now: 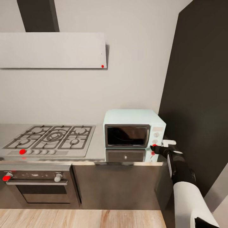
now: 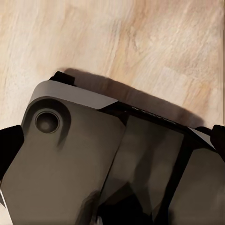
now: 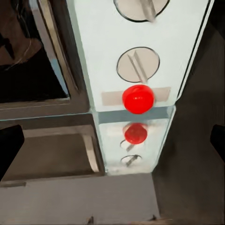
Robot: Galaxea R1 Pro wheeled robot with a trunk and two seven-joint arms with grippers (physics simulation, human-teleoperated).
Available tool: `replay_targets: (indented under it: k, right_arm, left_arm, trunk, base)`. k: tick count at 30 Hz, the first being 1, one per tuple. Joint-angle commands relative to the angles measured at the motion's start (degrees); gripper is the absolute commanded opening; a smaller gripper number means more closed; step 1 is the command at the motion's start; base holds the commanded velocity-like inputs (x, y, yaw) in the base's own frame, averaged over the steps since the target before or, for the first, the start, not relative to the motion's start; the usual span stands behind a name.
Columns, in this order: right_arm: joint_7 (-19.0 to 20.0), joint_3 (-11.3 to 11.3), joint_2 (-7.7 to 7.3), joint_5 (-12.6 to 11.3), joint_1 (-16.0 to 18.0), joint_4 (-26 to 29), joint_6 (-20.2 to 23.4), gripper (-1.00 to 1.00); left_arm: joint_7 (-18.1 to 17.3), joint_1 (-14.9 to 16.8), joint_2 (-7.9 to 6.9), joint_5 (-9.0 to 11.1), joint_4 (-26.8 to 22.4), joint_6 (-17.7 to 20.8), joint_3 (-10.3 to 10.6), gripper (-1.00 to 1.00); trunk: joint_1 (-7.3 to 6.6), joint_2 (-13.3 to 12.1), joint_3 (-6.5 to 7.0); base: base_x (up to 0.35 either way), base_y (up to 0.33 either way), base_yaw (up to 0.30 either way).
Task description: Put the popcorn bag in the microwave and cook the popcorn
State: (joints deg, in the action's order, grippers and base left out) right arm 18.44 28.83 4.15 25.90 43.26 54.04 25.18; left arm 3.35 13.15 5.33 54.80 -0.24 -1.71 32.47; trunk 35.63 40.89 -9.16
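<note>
The pale-blue microwave [image 1: 134, 128] stands on the dark glossy countertop [image 1: 98, 152] with its dark glass door [image 1: 126, 135] closed. My right gripper [image 1: 155, 148] is open just in front of the microwave's side panel, at the red dot [image 3: 138, 99] below the two dials [image 3: 137, 64]. In the right wrist view the black fingertips [image 3: 10, 150] stand wide apart at the frame edges, with nothing between them. My left gripper [image 2: 115, 145] is open, hanging over the robot's grey base [image 2: 70, 154] and the wood floor [image 2: 140, 42]. The popcorn bag and the popcorn are out of view.
A steel gas hob [image 1: 50, 137] lies left of the microwave, above a built-in oven [image 1: 38, 186] with knobs. A pale range hood [image 1: 52, 50] hangs on the grey wall. A tall dark cabinet [image 1: 199, 95] stands close to the microwave's right side.
</note>
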Motion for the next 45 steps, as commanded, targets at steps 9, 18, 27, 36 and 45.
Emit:
replay_targets:
  k: [9, 18, 27, 36, 45]
  right_arm:
    - [0.71, 0.19, -0.96, 0.56, 0.07, -0.01, 0.14, 1.00]
    - [0.72, 0.09, -1.16, 0.81, 0.07, -2.75, 0.05, 1.00]
    - [0.77, 0.08, -1.16, 0.82, 0.07, -2.89, 0.05, 1.00]
    - [0.53, 0.10, -1.40, 0.73, 0.07, -6.95, -4.66, 1.00]
    - [-0.25, 0.32, -2.30, 0.35, 0.07, -15.34, -14.57, 1.00]
  left_arm:
    - [0.26, 0.03, 0.03, 0.40, 0.00, -0.13, 0.48, 1.00]
    - [0.26, 0.03, -0.06, 0.40, 0.00, -0.13, 0.48, 1.00]
    - [0.26, 0.03, -0.05, 0.40, 0.03, -0.13, 0.48, 1.00]
    - [0.26, 0.03, -0.06, 0.40, 0.02, -0.13, 0.48, 1.00]
    - [0.26, 0.03, -0.06, 0.40, 0.05, -0.13, 0.43, 1.00]
  trunk:
    - [0.04, 0.07, -0.09]
    - [0.04, 0.07, -0.09]
    - [0.04, 0.07, -0.09]
    - [0.04, 0.07, -0.09]
    - [0.04, 0.07, -0.09]
  base:
    - [0.143, -0.105, 0.000]
    - [0.007, -0.005, 0.000]
    - [0.000, 0.000, 0.000]
    - [0.000, 0.000, 0.000]
    - [0.000, 0.000, 0.000]
